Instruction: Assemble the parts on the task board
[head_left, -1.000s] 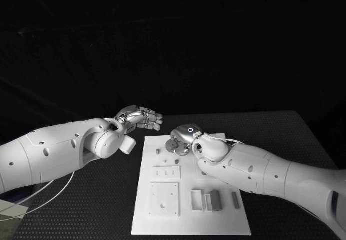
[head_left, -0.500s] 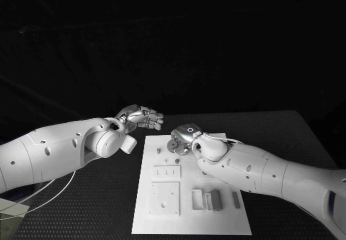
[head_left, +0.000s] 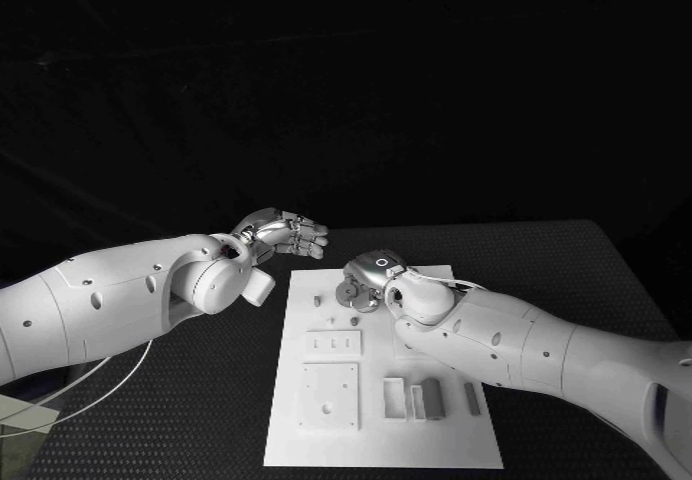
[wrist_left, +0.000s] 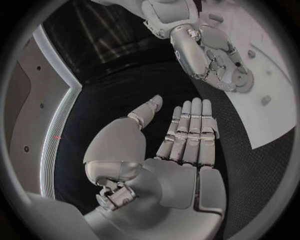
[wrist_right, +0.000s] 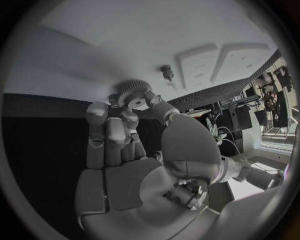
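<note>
One gear (wrist_right: 132, 93) pinched in our right hand (head_left: 369, 280) above the task board (head_left: 378, 440).
Our left hand (wrist_left: 181, 145) hovers beside the board, fingers straight, holding nothing.

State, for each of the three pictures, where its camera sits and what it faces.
Head view: from the robot's head, down at the white board; both arms show.
Left wrist view: behind the open left hand, facing the table.
Right wrist view: behind the right hand, which holds a gear over the board.
Shared: the right hand shows in all three.
</note>
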